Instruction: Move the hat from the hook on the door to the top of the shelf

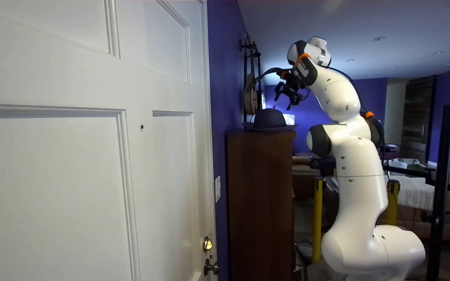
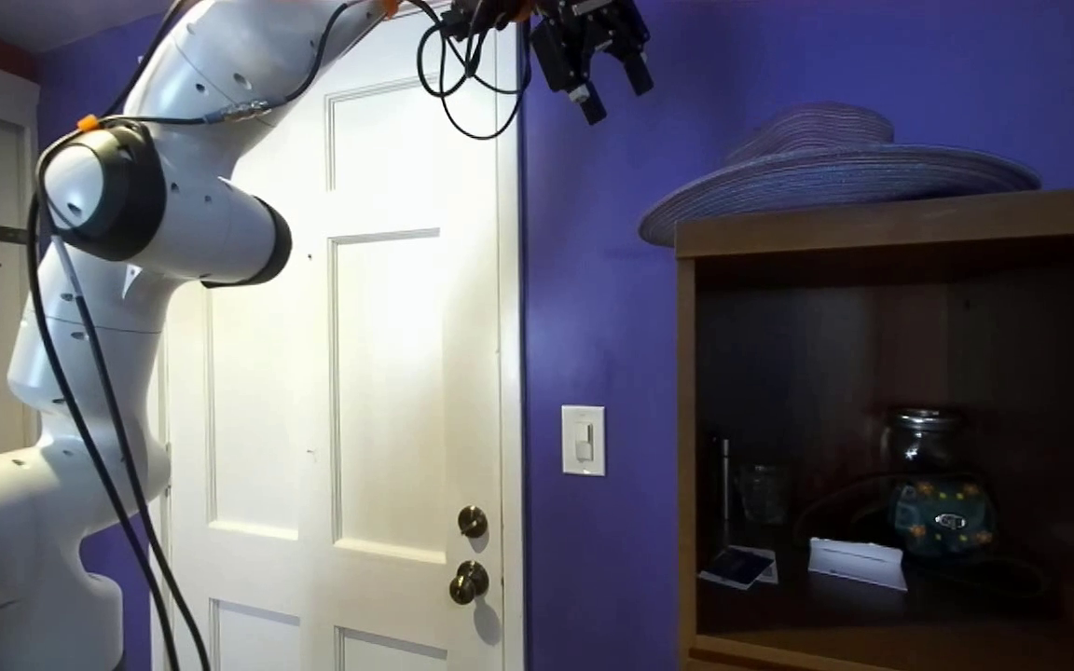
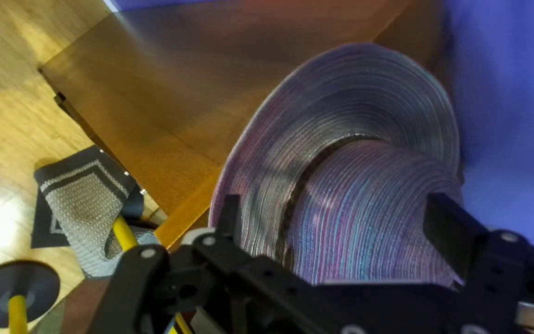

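Observation:
The hat is a wide-brimmed grey-purple cloth hat lying brim down on the flat top of the shelf. It shows in both exterior views (image 1: pixel 270 119) (image 2: pixel 835 172) and fills much of the wrist view (image 3: pixel 355 208). Its brim hangs past an edge of the top. The shelf is a dark reddish-brown cabinet (image 1: pixel 260 195) (image 2: pixel 910 216) (image 3: pixel 155 93). My gripper (image 1: pixel 283 101) (image 2: pixel 619 101) (image 3: pixel 334 204) is open and empty, above the hat and apart from it, with its fingers spread. The white door (image 1: pixel 53 175) (image 2: pixel 388 391) has only a small dark spot (image 1: pixel 141 127) and nothing hanging on it.
A purple wall (image 1: pixel 225 97) borders the shelf. Guitars (image 1: pixel 251 86) hang on it behind the shelf. Yellow posts (image 1: pixel 317 218) and a black upright pole (image 1: pixel 441 187) stand around the arm. The shelf's open compartment holds a jar (image 2: pixel 929 443) and a floral bag (image 2: pixel 947 513).

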Controlling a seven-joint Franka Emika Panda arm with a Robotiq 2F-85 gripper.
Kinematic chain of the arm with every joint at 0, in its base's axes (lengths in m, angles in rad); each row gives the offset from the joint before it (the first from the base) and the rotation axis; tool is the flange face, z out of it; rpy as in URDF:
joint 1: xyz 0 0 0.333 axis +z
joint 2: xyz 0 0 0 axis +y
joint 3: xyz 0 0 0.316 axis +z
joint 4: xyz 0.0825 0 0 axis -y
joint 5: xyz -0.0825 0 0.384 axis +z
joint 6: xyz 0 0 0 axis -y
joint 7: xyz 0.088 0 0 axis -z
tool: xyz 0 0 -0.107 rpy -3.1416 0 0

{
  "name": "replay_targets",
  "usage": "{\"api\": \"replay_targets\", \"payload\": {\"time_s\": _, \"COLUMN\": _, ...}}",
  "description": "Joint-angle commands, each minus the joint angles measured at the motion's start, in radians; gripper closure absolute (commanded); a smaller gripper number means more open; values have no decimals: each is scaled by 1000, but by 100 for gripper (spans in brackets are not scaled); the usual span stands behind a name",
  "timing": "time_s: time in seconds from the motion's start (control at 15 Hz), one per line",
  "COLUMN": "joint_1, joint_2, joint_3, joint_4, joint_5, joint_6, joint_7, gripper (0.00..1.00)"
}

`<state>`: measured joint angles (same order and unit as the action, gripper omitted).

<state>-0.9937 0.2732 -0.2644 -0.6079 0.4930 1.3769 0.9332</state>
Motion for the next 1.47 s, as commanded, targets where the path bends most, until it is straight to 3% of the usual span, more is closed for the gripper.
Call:
{"api": "replay_targets", "payload": {"time_s": 0.0, "joint_1": 70, "joint_2": -21, "joint_3": 3, "joint_4": 24, "joint_5": -118, "joint_6": -59, "joint_7": -126, "gripper": 0}}
{"api": "replay_targets", "payload": {"time_s": 0.8, "joint_1": 304, "joint_2": -71, "joint_3": 5, "joint_4": 17, "joint_5": -471, "joint_6": 5, "joint_7": -598, "gripper": 0}}
{"api": "replay_targets", "payload": {"time_s": 1.2, "joint_1": 370, "joint_2": -82, "joint_3": 12, "joint_4": -3, "joint_5": -556, "joint_6": 205, "joint_7": -795, "gripper": 0}}
{"api": "replay_targets", "payload": {"time_s": 1.4, "joint_1": 398, "joint_2": -91, "joint_3": 12, "joint_4": -19, "joint_5": -549, "joint_6": 330, "joint_7": -763, "gripper": 0}}
